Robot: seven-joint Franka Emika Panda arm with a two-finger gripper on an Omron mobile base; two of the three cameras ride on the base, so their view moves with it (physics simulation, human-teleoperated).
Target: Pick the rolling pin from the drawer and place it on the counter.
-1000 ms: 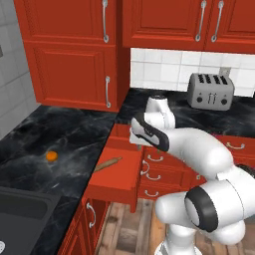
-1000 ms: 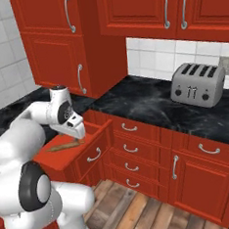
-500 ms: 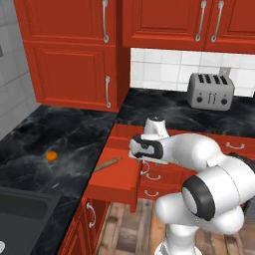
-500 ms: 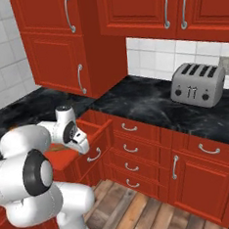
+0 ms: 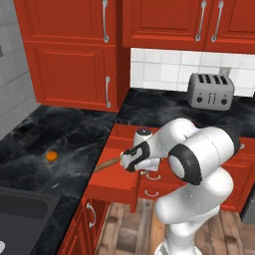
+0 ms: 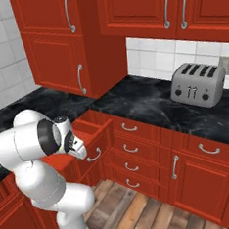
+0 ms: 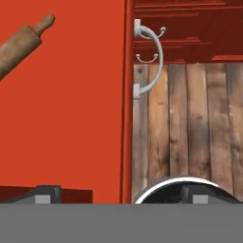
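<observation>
While the drawer stands pulled out from the red cabinets under the counter, the rolling pin is seen lying on its flat red bottom, near the counter-side wall, angled across the box. From the hand view, the rolling pin is found at the upper left, one narrow handle end pointing up and to the right, the rest of the rod cut by the picture's edge. The drawer's red bottom fills the left half of that view, and the drawer's rim is seen as a line running top to bottom through the middle. Beyond the rim, a silver curved handle on the drawer front and the wooden floor are seen.

The gripper is held above the open drawer's front rim, well apart from the rolling pin; nothing is held between its fingers. Its fingertips are seen widely spread at the bottom of the hand view, one over the drawer bottom and the other past the rim. In the right base view the gripper is seen beside the drawer.

On the counter, a small orange object is seen well apart from the drawer, and a grey toaster is set against the tiled wall.
</observation>
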